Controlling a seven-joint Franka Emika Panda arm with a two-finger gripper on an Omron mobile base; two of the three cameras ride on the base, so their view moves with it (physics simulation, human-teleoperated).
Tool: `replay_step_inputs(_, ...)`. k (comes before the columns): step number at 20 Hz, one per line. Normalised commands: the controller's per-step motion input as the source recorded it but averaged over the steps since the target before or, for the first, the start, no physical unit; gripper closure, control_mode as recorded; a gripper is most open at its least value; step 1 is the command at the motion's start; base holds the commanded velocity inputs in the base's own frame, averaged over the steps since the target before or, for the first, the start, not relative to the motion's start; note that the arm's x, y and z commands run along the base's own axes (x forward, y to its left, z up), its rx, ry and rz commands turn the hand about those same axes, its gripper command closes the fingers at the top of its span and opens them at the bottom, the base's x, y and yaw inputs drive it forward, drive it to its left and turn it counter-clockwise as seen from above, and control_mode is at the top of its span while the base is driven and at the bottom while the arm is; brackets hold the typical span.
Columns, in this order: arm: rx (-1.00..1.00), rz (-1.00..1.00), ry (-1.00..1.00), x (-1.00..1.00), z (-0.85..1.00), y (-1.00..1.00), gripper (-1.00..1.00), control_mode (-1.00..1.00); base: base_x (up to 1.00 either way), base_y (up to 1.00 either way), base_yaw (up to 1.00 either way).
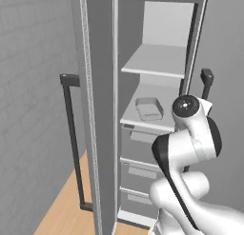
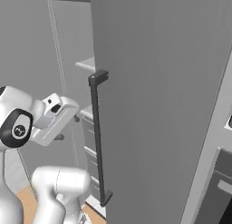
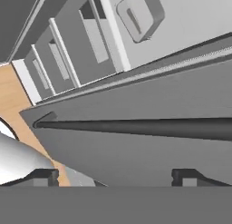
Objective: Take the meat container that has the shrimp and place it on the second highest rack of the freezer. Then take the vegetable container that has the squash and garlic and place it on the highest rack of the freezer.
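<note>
On the far left of the left base view I see a plain grey wall, then the long dark bar handle (image 1: 72,139) on the open grey freezer door (image 1: 97,110). Next comes the inside of the tall grey freezer (image 1: 125,63). Its upper flat white shelf (image 1: 155,60) is bare. On the lower flat white shelf (image 1: 138,116) sits a pale grey lidded box (image 1: 149,108). I think this is the meat box with the shrimp, already in its place, but I cannot see what is inside it. Under that shelf are the grey drawers (image 1: 138,153). My white arm is on the right of that view.

In the hand view my two-finger gripper (image 3: 118,175) has its small dark tips far apart, so it is wide open and holds nothing. The box (image 3: 138,14) lies ahead of the gripper, past the edge of the other grey door (image 3: 149,128) and its dark bar handle (image 3: 136,127). The box's long side runs from the front of the shelf toward the back.

I judge the first half is done. The squash and garlic box is the next thing to fetch, and I cannot tell from here where it is. The arm should pull back clear of the door first.

I can read no words, labels or brand names anywhere.
</note>
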Motion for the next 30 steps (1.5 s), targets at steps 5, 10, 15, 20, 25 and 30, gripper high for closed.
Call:
replay_step_inputs(5, 0.0, 0.0, 0.0, 0.0, 0.0, 0.0, -1.0, 1.0, 0.51, -0.02, 0.01)
replay_step_inputs(10, 0.0, 0.0, 0.0, 0.0, 0.0, 0.0, -1.0, 1.0, -0.24, 0.03, 0.05)
replay_step_inputs(15, 0.0, 0.0, 0.0, 0.0, 0.0, 0.0, -1.0, 1.0, -1.0, 0.45, 0.02)
replay_step_inputs(20, 0.0, 0.0, 0.0, 0.0, 0.0, 0.0, -1.0, 1.0, -1.0, 0.26, 0.01)
replay_step_inputs(25, 0.0, 0.0, 0.0, 0.0, 0.0, 0.0, -1.0, 1.0, -0.97, -0.74, -0.02)
replay_step_inputs(30, 0.0, 0.0, 0.0, 0.0, 0.0, 0.0, -1.0, 1.0, -0.26, -1.0, -0.12)
